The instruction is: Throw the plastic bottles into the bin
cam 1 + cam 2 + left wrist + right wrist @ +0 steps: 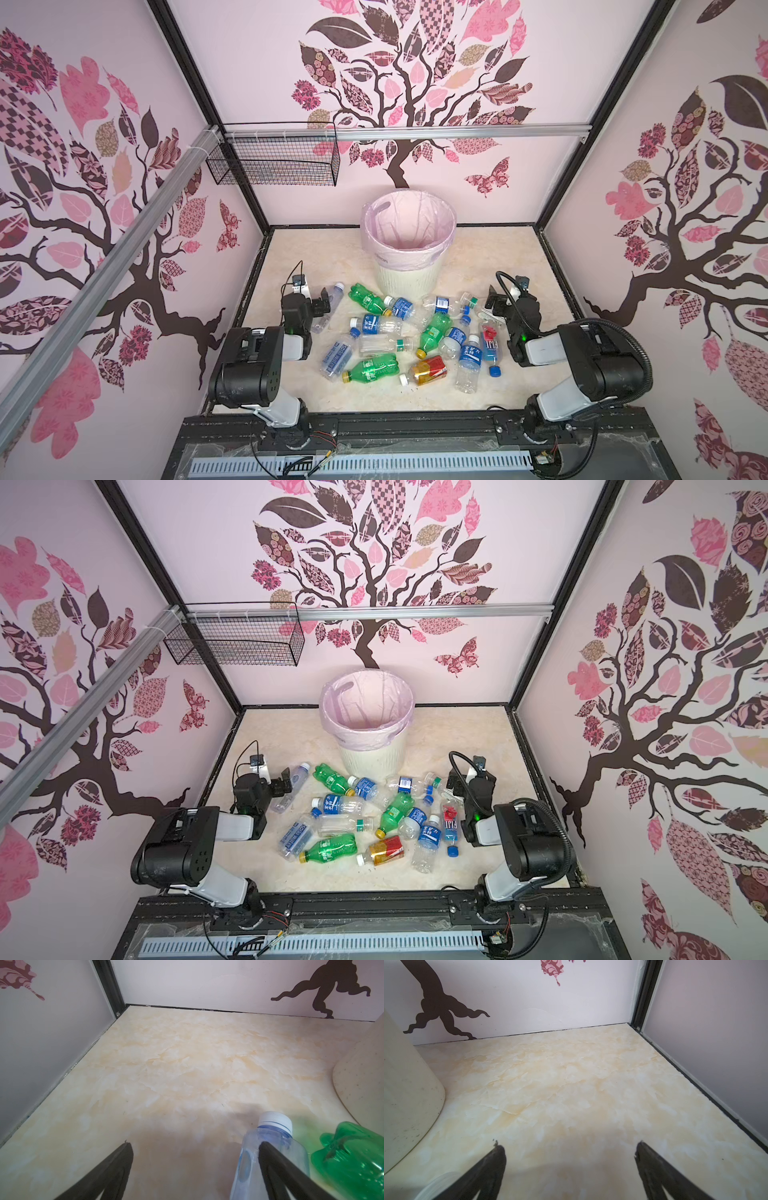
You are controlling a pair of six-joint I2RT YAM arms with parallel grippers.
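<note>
Left wrist view: left gripper (pixel 195 1145), jaws wide, holding nothing, over floor (pixel 187 1064); clear white-capped bottle (pixel 249 1153) lies lengthwise under its pile-side finger (pixel 268 1159), cap pointing away. Right gripper (pixel 569 1146) likewise agape, empty. Other plastic bottles (pixel 374 368) strewn btwn arms, bin (pixel 405 282) just beyond.

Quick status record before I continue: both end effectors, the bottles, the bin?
left end effector: open; clear white-capped bottle at one fingertip, not gripped
right end effector: open, nothing between its fingers
plastic bottles: scattered on the floor in front of the bin
bin: upright, pink liner, no bottle visible inside
progress: none binned yet
</note>
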